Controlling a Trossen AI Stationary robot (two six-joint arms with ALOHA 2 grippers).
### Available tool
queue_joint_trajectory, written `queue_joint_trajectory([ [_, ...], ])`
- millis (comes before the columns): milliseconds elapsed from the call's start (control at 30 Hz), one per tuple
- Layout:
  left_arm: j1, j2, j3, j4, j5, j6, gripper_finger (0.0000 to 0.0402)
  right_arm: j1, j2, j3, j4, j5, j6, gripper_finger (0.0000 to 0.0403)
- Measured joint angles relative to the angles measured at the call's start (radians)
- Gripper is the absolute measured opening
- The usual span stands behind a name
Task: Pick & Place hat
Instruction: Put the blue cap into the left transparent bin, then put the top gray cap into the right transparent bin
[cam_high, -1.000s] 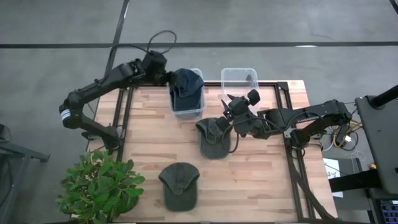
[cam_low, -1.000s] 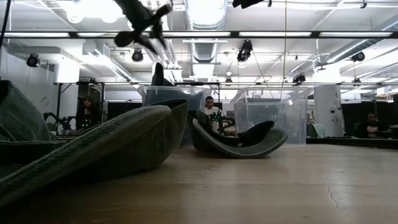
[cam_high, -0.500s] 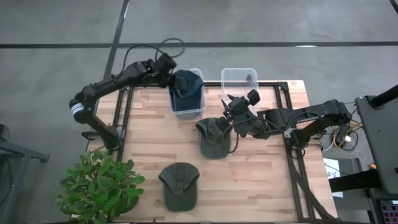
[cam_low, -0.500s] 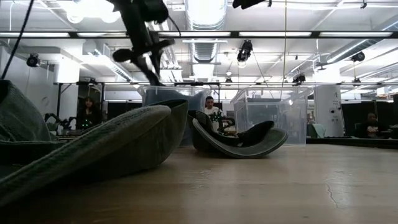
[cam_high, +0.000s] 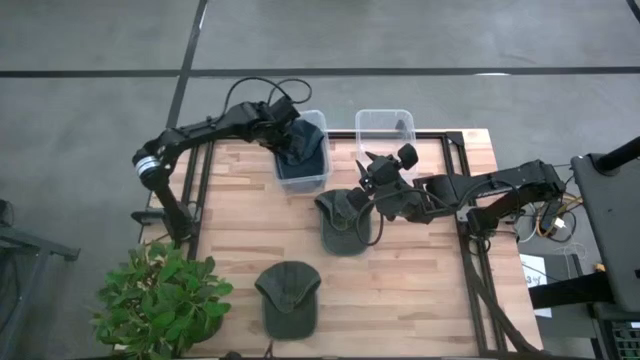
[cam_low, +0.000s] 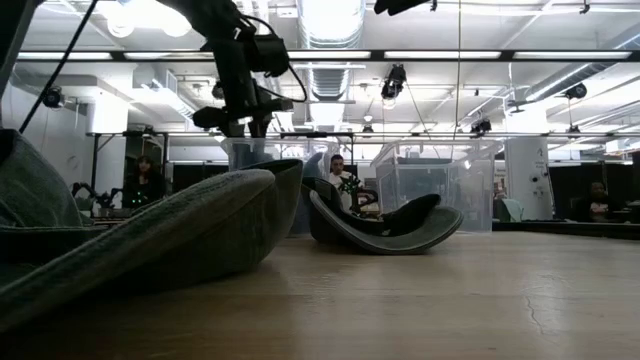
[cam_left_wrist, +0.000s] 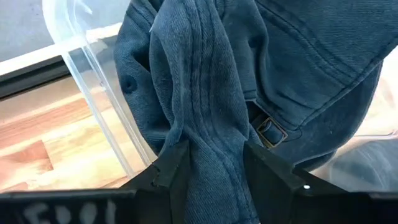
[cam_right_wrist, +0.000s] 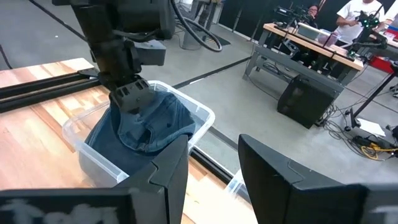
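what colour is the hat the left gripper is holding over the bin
Dark blue hat, clearest in the left wrist view.

We see a light wooden plank tabletop (cam_high: 420, 290) carrying two clear plastic bins (cam_high: 384, 125) side by side at its far edge, and two olive-green fabric caps (cam_high: 342, 220) nearer us.

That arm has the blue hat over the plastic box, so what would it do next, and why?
Probably open its fingers. The left gripper pinches a fold of the blue hat, which already sits mostly inside the clear bin, so letting go should leave it there. The right gripper waits above the green hat.
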Motion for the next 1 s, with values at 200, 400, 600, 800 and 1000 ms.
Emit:
queue_joint_trajectory([
  [200,0.0,-0.046,0.024,-0.009,0.011,0.017,0.0142,0.0,0.0,-0.001,0.0,0.0,0.0,0.0134],
  [400,0.001,-0.142,0.099,-0.006,-0.003,0.045,0.0142,0.0,0.0,-0.001,0.0,0.0,0.0,0.0134],
  [600,-0.053,-0.272,0.142,-0.001,0.006,0.021,0.0142,0.0,-0.001,-0.001,-0.002,-0.112,0.0,0.0134],
  [800,-0.208,-0.394,0.124,0.003,0.022,0.017,0.0142,0.001,-0.002,-0.001,-0.118,-0.308,0.131,0.0134],
  [1000,-0.384,-0.448,0.117,0.002,-0.029,-0.008,0.0142,0.001,-0.003,-0.001,-0.437,-0.473,0.454,0.0134],
])
